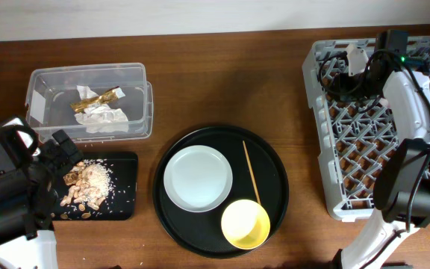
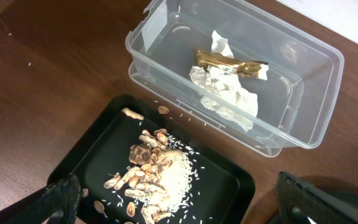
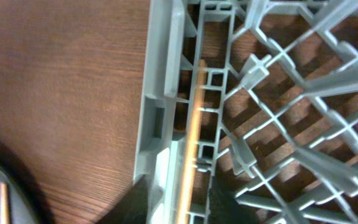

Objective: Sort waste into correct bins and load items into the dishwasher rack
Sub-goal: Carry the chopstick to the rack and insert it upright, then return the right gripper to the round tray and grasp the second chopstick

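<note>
right fingers (image 3: 129, 208) are standing parted on either side of a chopstick (image 3: 191, 130) lying inside the rack (image 3: 160, 74) along its outer wall, not pinching it. left fingers (image 2: 58, 200) are hanging spread wide above the scraps (image 2: 160, 177) in the black tray (image 2: 92, 143). napkin (image 1: 103, 116) and wrapper (image 1: 95, 99) are sitting in the tub (image 1: 43, 78); plate (image 1: 198, 178), bowl (image 1: 245, 223) and second chopstick (image 1: 251, 173) are resting on the round tray (image 1: 275, 161).

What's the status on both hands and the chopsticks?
Left hand open above the food scraps. Right hand open astride one chopstick lying inside the dishwasher rack wall. Other chopstick, plate, yellow bowl on round black tray. Nothing blocking.
</note>
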Robot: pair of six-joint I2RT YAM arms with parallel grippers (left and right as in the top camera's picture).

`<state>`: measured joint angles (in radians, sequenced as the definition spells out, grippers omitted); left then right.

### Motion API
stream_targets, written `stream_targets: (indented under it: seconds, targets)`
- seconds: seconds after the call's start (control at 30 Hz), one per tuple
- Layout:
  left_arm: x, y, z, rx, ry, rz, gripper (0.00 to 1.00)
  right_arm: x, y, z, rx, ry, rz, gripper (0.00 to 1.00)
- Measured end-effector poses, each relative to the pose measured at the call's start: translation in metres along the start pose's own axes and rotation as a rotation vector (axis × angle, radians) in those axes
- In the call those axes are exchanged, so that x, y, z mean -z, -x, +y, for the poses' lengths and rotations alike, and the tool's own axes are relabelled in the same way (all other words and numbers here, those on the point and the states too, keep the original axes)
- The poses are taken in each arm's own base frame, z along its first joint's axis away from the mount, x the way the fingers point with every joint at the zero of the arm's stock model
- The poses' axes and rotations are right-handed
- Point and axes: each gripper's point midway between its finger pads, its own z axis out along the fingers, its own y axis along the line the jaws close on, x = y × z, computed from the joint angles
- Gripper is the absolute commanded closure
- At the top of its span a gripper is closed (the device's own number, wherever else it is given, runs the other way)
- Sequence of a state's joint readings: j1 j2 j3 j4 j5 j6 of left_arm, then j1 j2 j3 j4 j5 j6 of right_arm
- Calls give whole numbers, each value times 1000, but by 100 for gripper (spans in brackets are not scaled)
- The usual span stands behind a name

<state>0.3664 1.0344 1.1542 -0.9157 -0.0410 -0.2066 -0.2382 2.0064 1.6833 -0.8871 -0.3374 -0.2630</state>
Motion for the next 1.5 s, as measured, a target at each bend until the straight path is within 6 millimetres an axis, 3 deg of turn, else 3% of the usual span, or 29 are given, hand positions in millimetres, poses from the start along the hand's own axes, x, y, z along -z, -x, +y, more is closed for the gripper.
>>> stream_targets:
  seconds: [0.17, 0.3, 0.4, 0.43, 0.47, 0.6, 0.7, 0.8, 0.93, 1.07, 1.2, 1.4, 1.5]
  targets:
    - [0, 0, 0, 0, 0, 0, 1, 5, -10, 4, -46, 13, 49, 55]
    - [0, 0, 0, 0, 0, 0, 1, 28, -10, 17, -70, 48, 91, 55]
    - [0, 0, 0, 0, 0, 1, 1, 63, -8, 47, -107, 161, 124, 56]
    - [0, 0, 0, 0, 0, 1, 1, 65, -8, 49, -109, 168, 124, 56]
    - [0, 0, 0, 0, 0, 0, 1, 78, -14, 66, -127, 229, 150, 56]
    - [0, 0, 0, 0, 0, 0, 1, 82, -31, 112, -105, 318, 252, 56]
    - [0, 0, 0, 0, 0, 0, 1, 75, -39, 150, -19, 340, 308, 55]
    - [0, 0, 0, 0, 0, 0, 1, 58, -60, 187, 104, 310, 398, 48]
    - [0, 0, 0, 0, 0, 0, 1, 23, -87, 214, 205, 219, 468, 48]
    - [0, 0, 0, 0, 0, 0, 1, -16, -114, 221, 202, 102, 497, 49]
    - [0, 0, 0, 0, 0, 1, 1, -53, -145, 219, 161, 27, 509, 59]
    - [0, 0, 0, 0, 0, 0, 1, -78, -175, 220, 121, -7, 514, 62]
    - [0, 0, 0, 0, 0, 0, 1, -84, -179, 222, 94, -19, 500, 64]
